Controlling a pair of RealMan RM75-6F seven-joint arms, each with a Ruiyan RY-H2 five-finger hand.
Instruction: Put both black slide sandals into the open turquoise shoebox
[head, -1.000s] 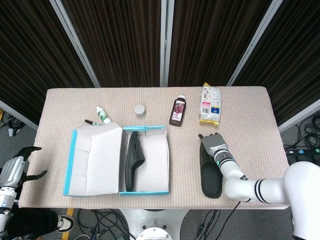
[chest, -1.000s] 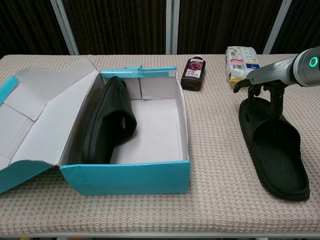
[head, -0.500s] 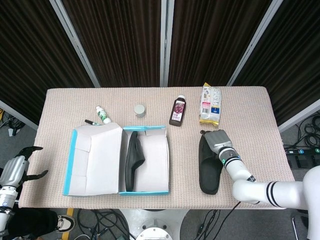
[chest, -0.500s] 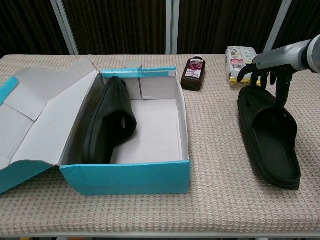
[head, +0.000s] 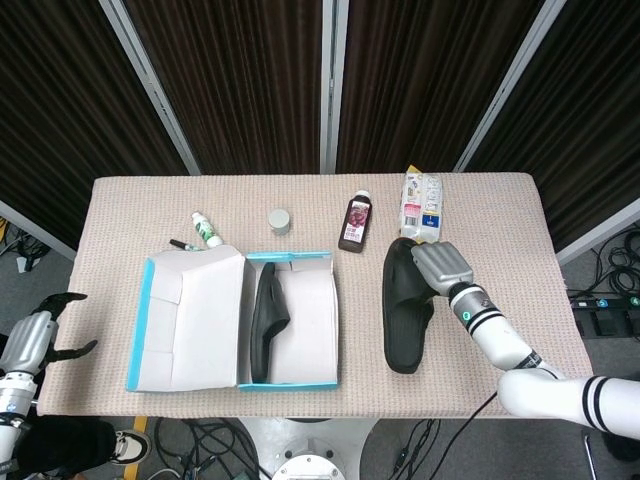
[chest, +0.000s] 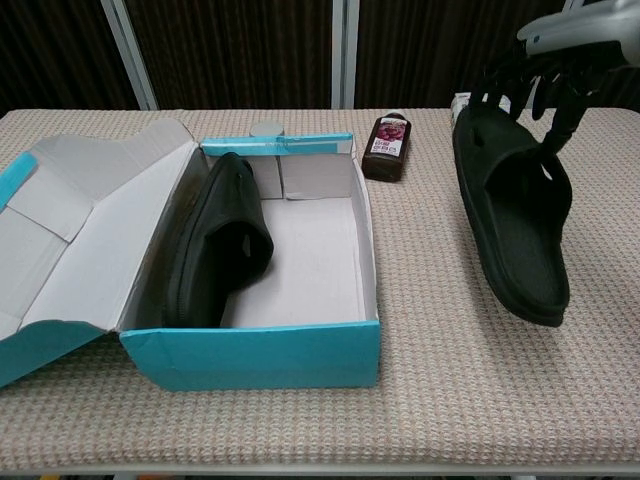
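Note:
One black slide sandal (head: 268, 318) (chest: 215, 245) stands on its side against the left wall of the open turquoise shoebox (head: 288, 384) (chest: 255, 357). The second black sandal (head: 403, 305) (chest: 512, 215) hangs tilted above the table, right of the box, its heel end lowest. My right hand (head: 441, 266) (chest: 545, 62) grips its toe end from above. My left hand (head: 28, 342) hangs open off the table's left edge, holding nothing, and only the head view shows it.
Along the back of the table stand a dark bottle (head: 354, 222) (chest: 388, 146), a yellow-and-white snack pack (head: 421, 208) (chest: 462, 103), a small grey tin (head: 279, 220) and a white-green tube (head: 207, 230). The box lid (head: 185, 320) lies open to the left.
My right hand has taken hold of the second sandal's toe end and lifted it off the table, carrying it up and leftward toward the box. The left hand has stayed put.

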